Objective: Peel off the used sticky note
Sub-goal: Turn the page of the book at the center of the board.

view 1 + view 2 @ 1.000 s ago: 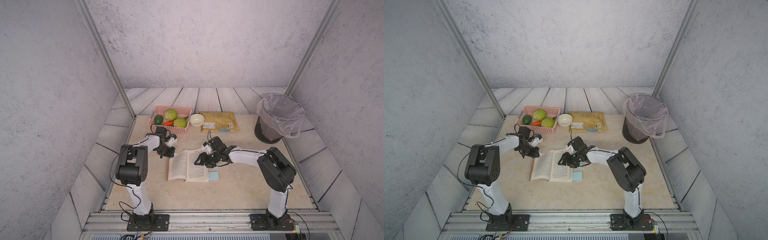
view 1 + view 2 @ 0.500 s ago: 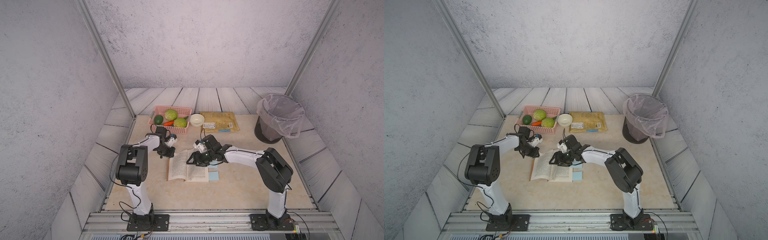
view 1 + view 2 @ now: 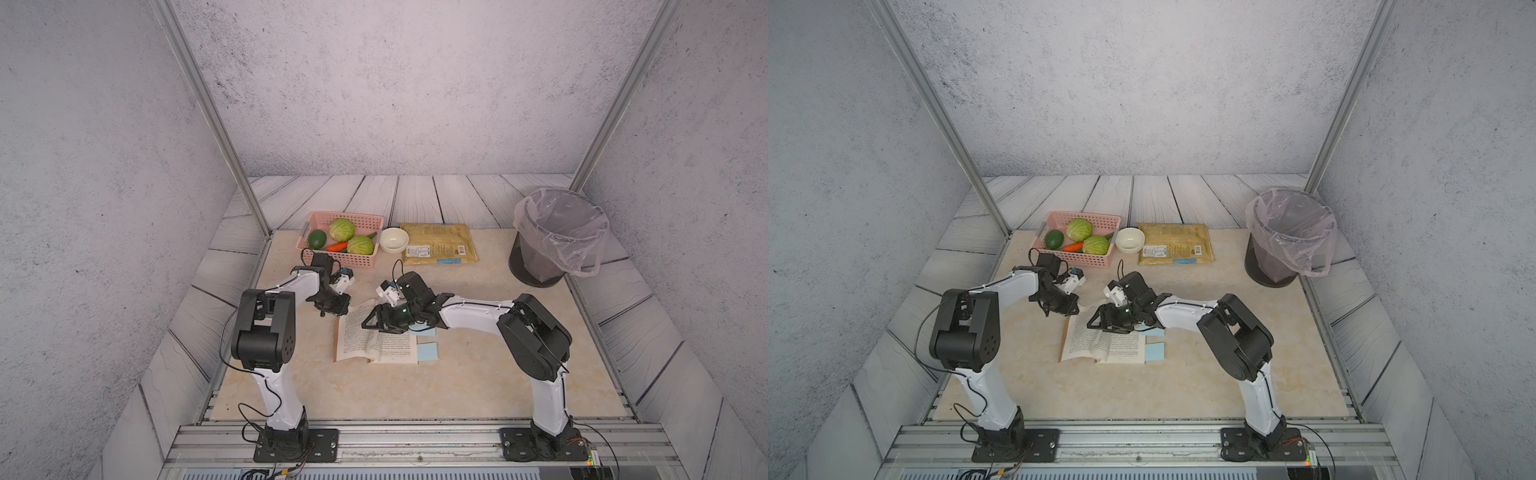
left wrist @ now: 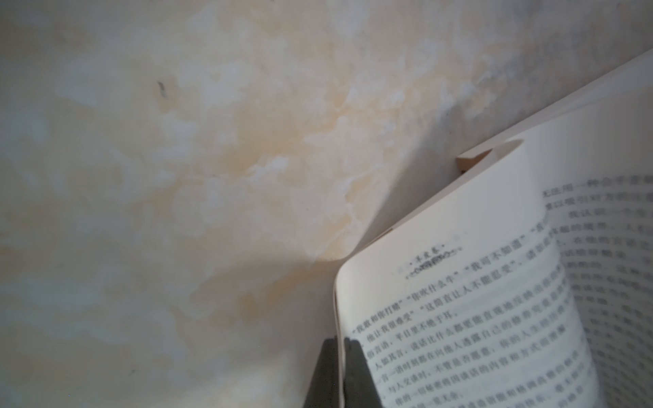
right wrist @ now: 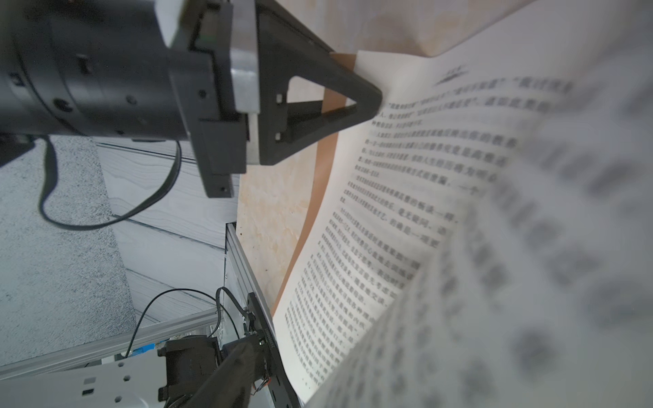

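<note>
Left claw [image 4: 340, 349] pinches a page edge of the book [image 3: 395, 349]. Right claw [image 3: 384, 322] over the book: part open. Blue sticky note [image 3: 428, 352] at the book edge on the right claw's side. Basket [image 3: 357, 260] holds vegetables [image 3: 342, 229].

The only legible writing is on the open book [image 4: 477, 318] near the middle of the table [image 3: 457, 382]: its pages carry dense rows of black printed Chinese characters. In the left wrist view a few quoted phrases can be made out near the page's top corner — "你吹什么牛", "我可不知道", "我敢和你打赌" — under a small centred running head too blurred to read. Toward the table's far edge, the yellow packet [image 3: 438, 248] bears a white label [image 3: 419, 250] with fine print and dark code blocks, too small to read.
</note>
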You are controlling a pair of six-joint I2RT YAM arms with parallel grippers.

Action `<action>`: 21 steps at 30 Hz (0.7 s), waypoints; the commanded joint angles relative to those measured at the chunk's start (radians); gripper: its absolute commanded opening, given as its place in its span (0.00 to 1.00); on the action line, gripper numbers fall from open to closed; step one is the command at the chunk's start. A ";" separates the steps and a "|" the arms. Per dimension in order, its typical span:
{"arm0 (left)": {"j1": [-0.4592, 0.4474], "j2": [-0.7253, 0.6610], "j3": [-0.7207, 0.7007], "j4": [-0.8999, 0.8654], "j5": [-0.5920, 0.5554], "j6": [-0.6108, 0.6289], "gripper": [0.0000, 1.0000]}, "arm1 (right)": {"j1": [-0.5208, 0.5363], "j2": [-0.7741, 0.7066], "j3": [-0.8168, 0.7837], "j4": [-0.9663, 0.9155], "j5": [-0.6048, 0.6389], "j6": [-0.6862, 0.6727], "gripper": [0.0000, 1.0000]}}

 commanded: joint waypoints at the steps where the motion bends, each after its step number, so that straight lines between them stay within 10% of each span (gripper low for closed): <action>1: 0.004 0.018 -0.010 -0.039 0.007 0.004 0.00 | 0.013 0.031 -0.005 0.101 -0.032 0.035 0.69; 21: 0.004 0.016 -0.007 -0.040 0.011 0.004 0.00 | 0.030 0.143 0.012 0.312 -0.079 0.157 0.79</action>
